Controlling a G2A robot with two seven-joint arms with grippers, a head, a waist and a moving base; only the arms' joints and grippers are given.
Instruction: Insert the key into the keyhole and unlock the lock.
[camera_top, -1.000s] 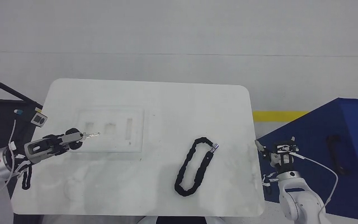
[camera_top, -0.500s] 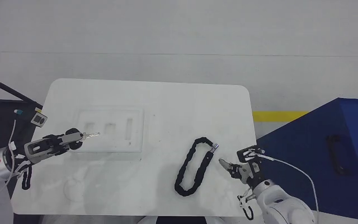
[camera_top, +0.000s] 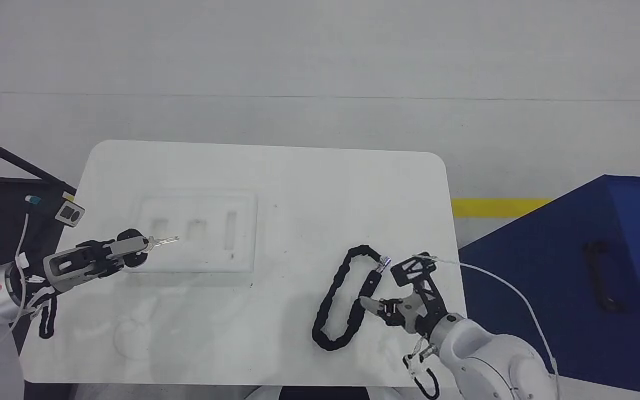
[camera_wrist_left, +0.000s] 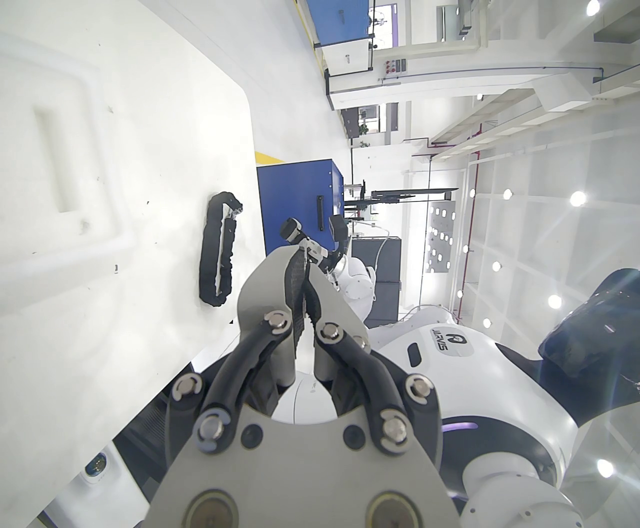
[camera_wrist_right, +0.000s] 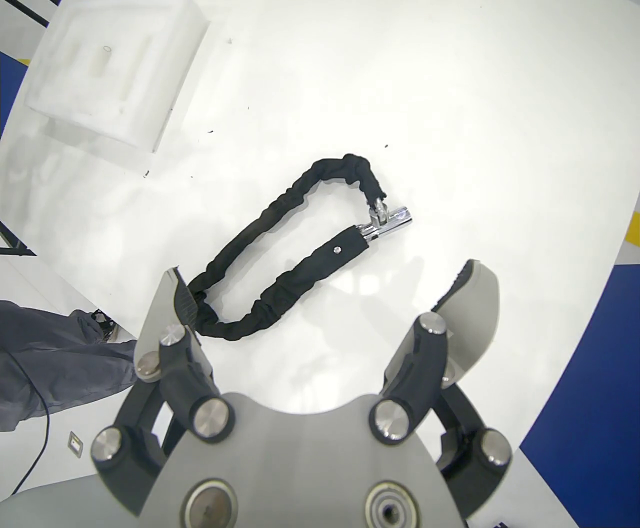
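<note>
Between the fingers of your right gripper (camera_wrist_right: 322, 280), which stand wide apart and hold nothing, the right wrist view shows bare table (camera_wrist_right: 450, 125). Just ahead of the fingertips lies the chain lock (camera_wrist_right: 300, 270), a black-sleeved loop lying flat and closed. One finger overlaps the loop's near bend, and you cannot judge contact there. At the loop's far end sits the metal lock cylinder (camera_wrist_right: 390, 222), which the top view shows as no more than a small bright spot. Beyond the loop, well apart, is the white foam tray (camera_wrist_right: 180, 65).

The top view supplies what that view lacks. Your right gripper (camera_top: 383, 286) is just beside the chain lock (camera_top: 329, 300), on the side away from the foam tray (camera_top: 250, 215). Your left gripper (camera_top: 143, 243) is far across the table (camera_top: 350, 185), at the tray's opposite edge. The key (camera_top: 163, 240) projects from its fingertips over the tray rim, gripped and well apart from the lock.

In the left wrist view the left gripper (camera_wrist_left: 301, 260) has its pads pressed together, but you cannot make out the key itself. Past its tips lie the foam tray (camera_wrist_left: 100, 75), then the chain lock (camera_wrist_left: 212, 298).

Off the table stand a blue cabinet (camera_top: 590, 250) and a yellow floor strip (camera_top: 495, 206). The left wrist view adds a bright hall with ceiling lamps.
</note>
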